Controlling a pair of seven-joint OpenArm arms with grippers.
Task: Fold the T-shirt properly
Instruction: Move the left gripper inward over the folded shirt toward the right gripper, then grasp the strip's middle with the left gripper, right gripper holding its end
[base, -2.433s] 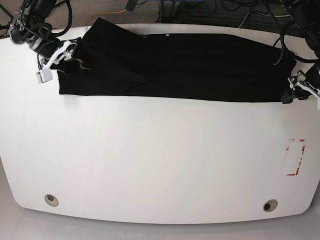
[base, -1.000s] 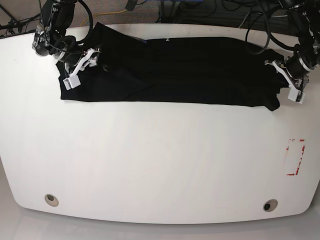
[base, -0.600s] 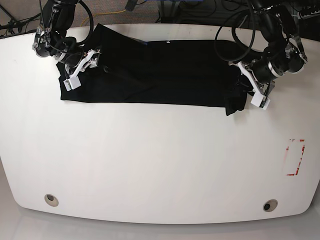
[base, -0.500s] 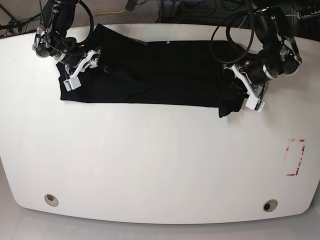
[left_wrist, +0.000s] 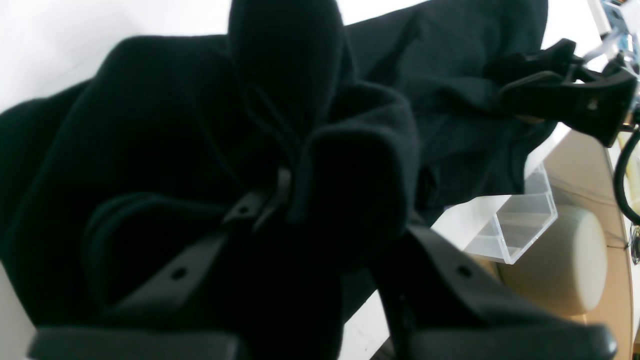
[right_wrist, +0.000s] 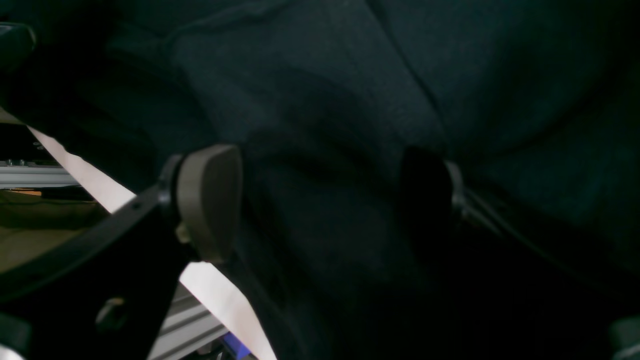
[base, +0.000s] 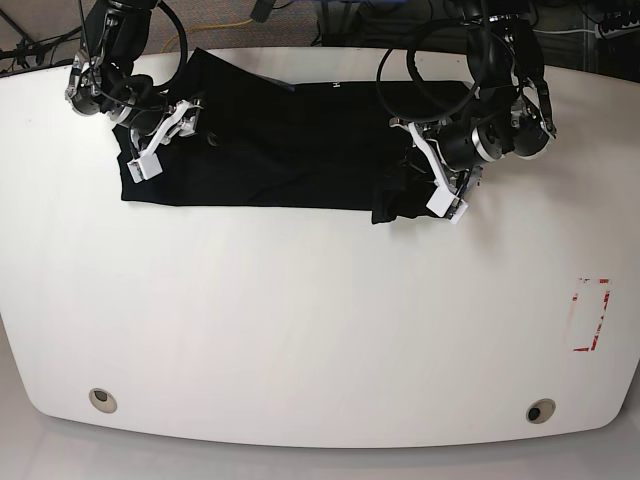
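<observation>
My left claw (base: 432, 178) is clenched on a bunched end of the limp T-shirt (base: 290, 140) lying along the bench's (base: 300, 320) far edge, my right claw (base: 165, 135) gapes over the other end; I'd grip hems, since it sags.

We see a white table (base: 300, 330) with rounded corners and even, diffuse lighting. Two round grommet holes (base: 101, 399) sit near its front edge, one toward each corner. A red-and-white rectangular marking (base: 590, 315) lies near the table's right edge. Beyond its far edge, dark cables (base: 420, 15) and one yellow cable (base: 215, 27) cross grey floor.
</observation>
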